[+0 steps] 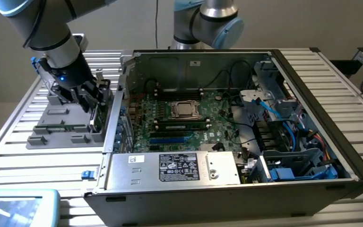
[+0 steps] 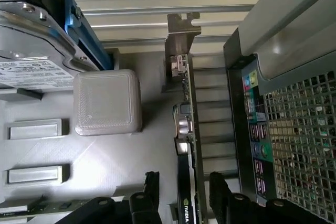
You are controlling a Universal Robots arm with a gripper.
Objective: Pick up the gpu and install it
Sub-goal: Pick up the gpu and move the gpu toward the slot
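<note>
The arm's black gripper [image 2: 184, 178] straddles the thin black, silver-bracketed gpu [image 2: 187, 129], which stands edgewise in the grey plastic tray [image 2: 131, 161] so its faces can be pinched; the fingers [image 2: 151, 187] are released.

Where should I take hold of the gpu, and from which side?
Grip the gpu across its two flat faces, on the long upper edge away from the bracket. It stands on edge in the tray, so come from straight above; the open tool straddles it.
</note>
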